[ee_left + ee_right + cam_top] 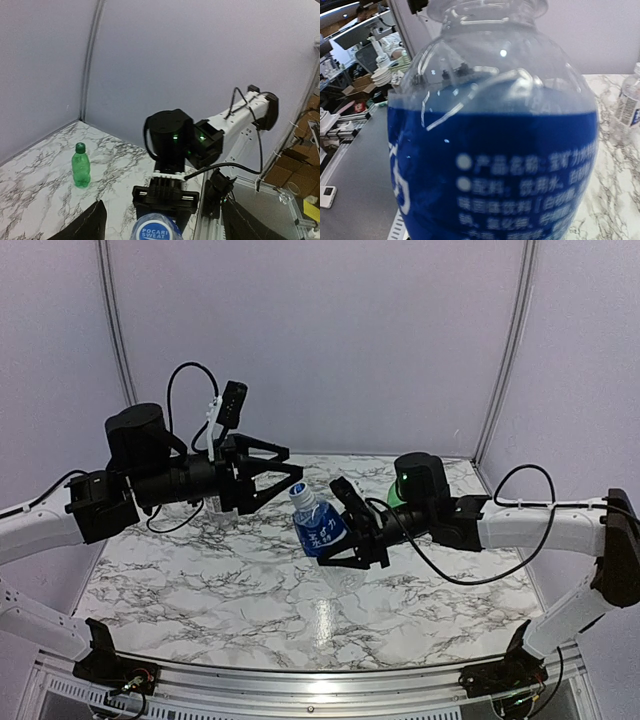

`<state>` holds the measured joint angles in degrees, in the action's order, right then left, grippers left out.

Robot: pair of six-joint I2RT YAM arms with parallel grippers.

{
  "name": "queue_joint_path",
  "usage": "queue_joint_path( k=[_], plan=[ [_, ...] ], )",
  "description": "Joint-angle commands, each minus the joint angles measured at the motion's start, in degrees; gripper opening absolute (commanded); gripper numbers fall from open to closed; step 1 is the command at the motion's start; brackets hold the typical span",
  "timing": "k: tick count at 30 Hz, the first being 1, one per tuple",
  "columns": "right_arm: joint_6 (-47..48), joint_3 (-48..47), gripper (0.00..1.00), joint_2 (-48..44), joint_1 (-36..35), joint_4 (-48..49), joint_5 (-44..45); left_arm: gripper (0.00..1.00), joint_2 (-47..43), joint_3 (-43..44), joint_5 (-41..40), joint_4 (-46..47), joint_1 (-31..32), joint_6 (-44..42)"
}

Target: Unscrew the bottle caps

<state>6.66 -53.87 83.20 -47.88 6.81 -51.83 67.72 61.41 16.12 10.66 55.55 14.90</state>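
Note:
My right gripper (352, 532) is shut on the blue-label bottle (322, 527) and holds it tilted above the table, with its blue cap (300, 492) pointing at my left gripper (278, 470). The left gripper is open, its fingers spread just short of the cap. In the left wrist view the blue cap (154, 232) sits low between the wide-apart fingers (87, 225), apart from both. The bottle (495, 165) fills the right wrist view and hides that gripper's fingers. The green bottle (80, 165) with its green cap (80, 147) stands upright behind the right arm. The white-label bottle (628, 102) stands capped farther off.
The marble tabletop (200, 590) spreads below both arms. Pale walls close the back and sides. A metal rail (300, 685) runs along the near edge. The right arm's cables (500, 560) hang over the table's right part.

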Motion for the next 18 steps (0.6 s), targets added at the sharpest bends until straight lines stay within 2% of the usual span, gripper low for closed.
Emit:
queue_joint_path(
  k=[1, 6, 10, 18],
  plan=[
    [-0.49, -3.14, 0.37, 1.75, 0.03, 1.04, -12.55, 0.82, 0.13, 0.32, 15.26, 1.87, -0.35, -7.21],
    [-1.24, -3.69, 0.38, 2.53, -0.35, 1.55, -17.15, 0.77, 3.54, 3.32, 21.63, 1.98, -0.44, -10.01],
    [-1.38, -3.7, 0.38, 2.58, -0.77, 1.56, -18.46, 0.73, 6.17, 4.86, 23.6, 2.0, -0.44, -11.24],
    [-1.3, -3.7, 0.38, 2.67, -0.97, 1.36, -18.44, 0.54, 9.21, 5.58, 25.48, 3.25, -0.44, -9.36]
  ],
)
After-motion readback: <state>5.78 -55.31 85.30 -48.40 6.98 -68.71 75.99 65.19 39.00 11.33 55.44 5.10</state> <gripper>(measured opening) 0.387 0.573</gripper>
